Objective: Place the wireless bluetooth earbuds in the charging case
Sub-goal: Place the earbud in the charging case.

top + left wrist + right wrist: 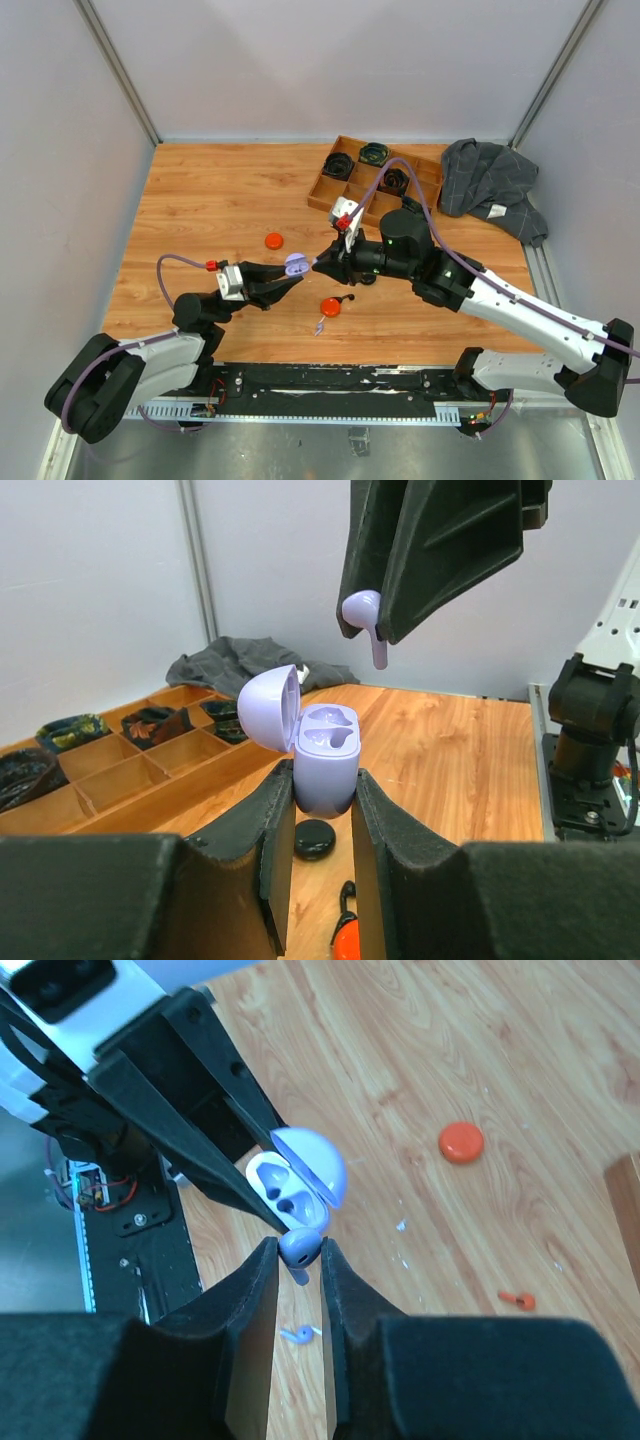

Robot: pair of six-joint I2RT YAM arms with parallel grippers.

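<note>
My left gripper (288, 272) is shut on an open lilac charging case (325, 755) and holds it above the table, its lid (270, 705) tipped back and both sockets empty. My right gripper (298, 1252) is shut on a lilac earbud (300, 1245), stem down, just above and beside the case (290, 1188). In the left wrist view that earbud (362, 615) hangs from the right fingers (440, 550) over the case. A second lilac earbud (297, 1335) lies on the table below. An orange earbud (517, 1301) lies apart to the right.
An orange round case (274, 241) lies behind the grippers. A closed orange case (330, 307) and a black earbud (348, 298) lie in front. A black round case (315, 838) sits on the table to the right of the lilac case. A wooden tray (352, 200) of rolled dark cloths and a grey cloth (490, 185) are at the back right.
</note>
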